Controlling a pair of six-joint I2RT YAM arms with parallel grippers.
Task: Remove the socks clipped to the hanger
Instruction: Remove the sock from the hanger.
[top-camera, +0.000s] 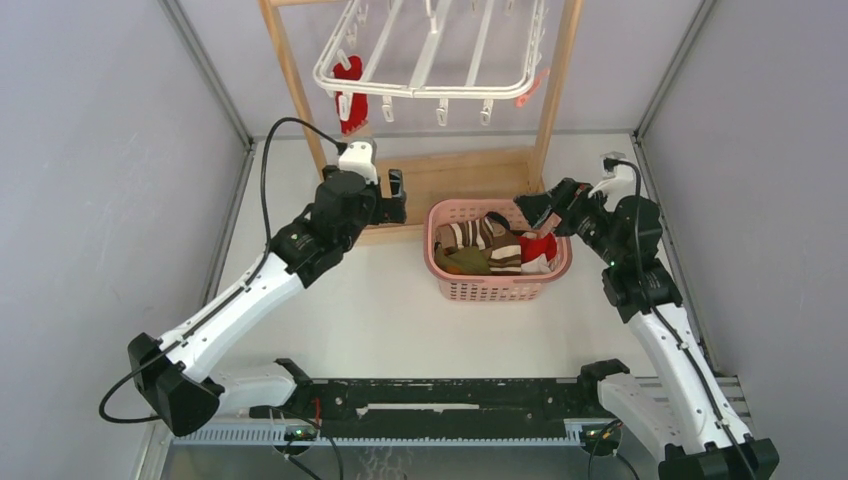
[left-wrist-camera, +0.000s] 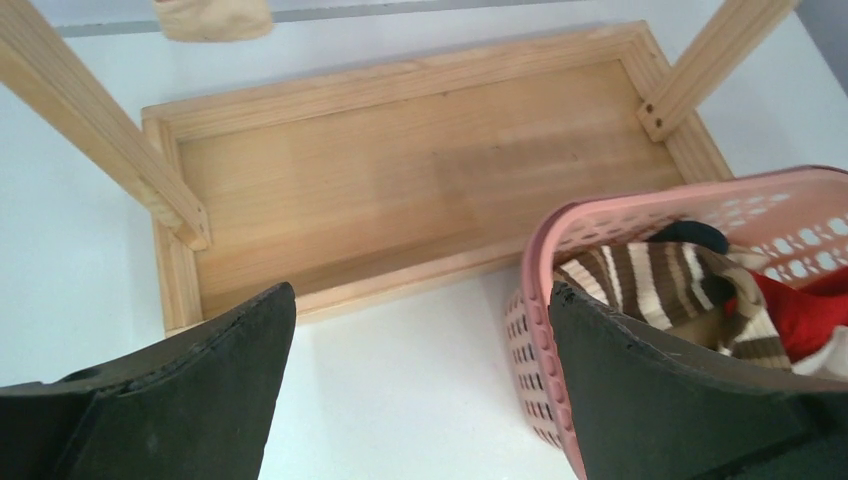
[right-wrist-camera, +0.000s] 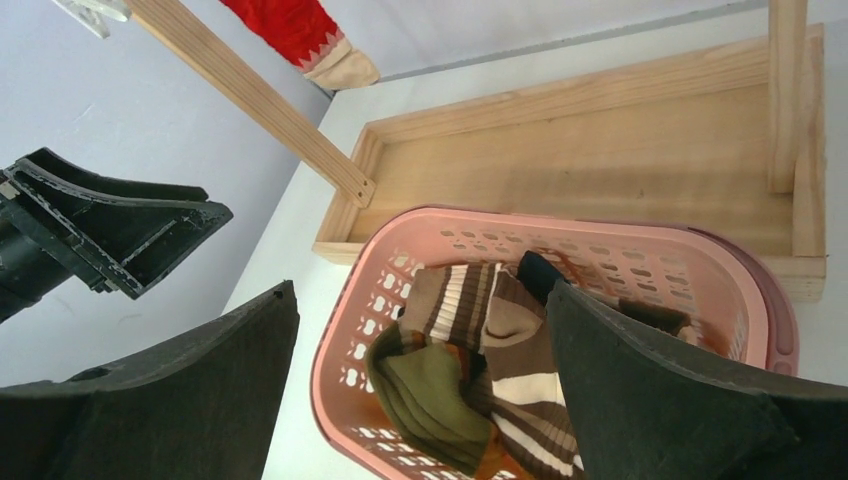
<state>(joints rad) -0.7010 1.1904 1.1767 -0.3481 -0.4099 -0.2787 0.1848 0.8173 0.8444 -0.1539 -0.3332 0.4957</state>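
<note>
- At eleven o'clock, red fabric sock (top-camera: 349, 98) hung from white plastic rectangular hanger (top-camera: 430, 92).
- Left gripper (left-wrist-camera: 420, 295), right gripper (right-wrist-camera: 420, 292) gaped empty.
- Gripping high, pulling straight down, seemed wisest.

Left arm (top-camera: 240, 300) and right arm (top-camera: 672, 352): 2 units, each with white link shells, black joint housings and a black base. 1 black cable (top-camera: 264, 190) loops off the left arm; 1 more runs along the right. Fingers (left-wrist-camera: 190, 390) of the left gripper (left-wrist-camera: 420, 300) and right gripper (right-wrist-camera: 420, 300) are matte black wedges with rough, chipped edges.
</note>
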